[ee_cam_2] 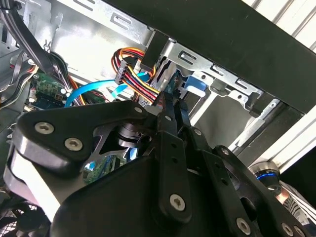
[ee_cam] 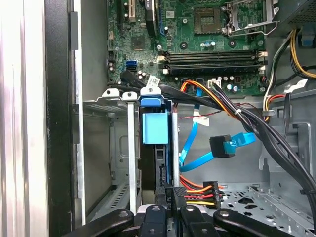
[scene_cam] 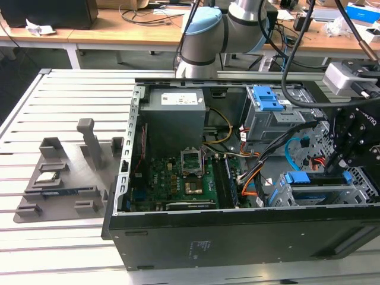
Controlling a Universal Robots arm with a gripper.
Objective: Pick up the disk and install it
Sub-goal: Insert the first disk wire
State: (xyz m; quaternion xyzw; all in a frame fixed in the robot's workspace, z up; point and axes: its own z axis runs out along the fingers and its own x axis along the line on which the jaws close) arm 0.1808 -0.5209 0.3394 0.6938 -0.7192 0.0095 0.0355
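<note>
Gripper (ee_cam: 170, 197): matte black linkage fingers with silver screw heads, drawn close together on the thin rear edge of the disk (ee_cam: 157, 153), closed around it. In the second wrist view, same fingers (ee_cam_2: 174, 126) pinched on a narrow dark edge, with the blue carrier frame just beyond.

Disk: standing on edge inside the steel drive cage (ee_cam: 116, 148) at the case's lower front corner. In the first wrist view, seen edge-on as a narrow dark slab between two silver rails; smooth light-blue plastic carrier face and a darker blue cap at the far end. Long axis running from the gripper toward the motherboard (ee_cam: 197, 44); blue end pointing at the board. Label face not visible.

Exterior view: gripper (scene_cam: 344, 169) down at the exterior view's right, over the blue-framed disk (scene_cam: 314, 179) seated in the perforated grey cage (scene_cam: 356, 190).

Beside the cage: bundle of red, orange and yellow power wires (ee_cam: 197, 195), flat blue data cable with black plug (ee_cam: 224, 146). Farther out: green motherboard with empty square processor socket (scene_cam: 191, 163), black case wall (scene_cam: 237, 237), slatted aluminium table (scene_cam: 65, 249).
</note>
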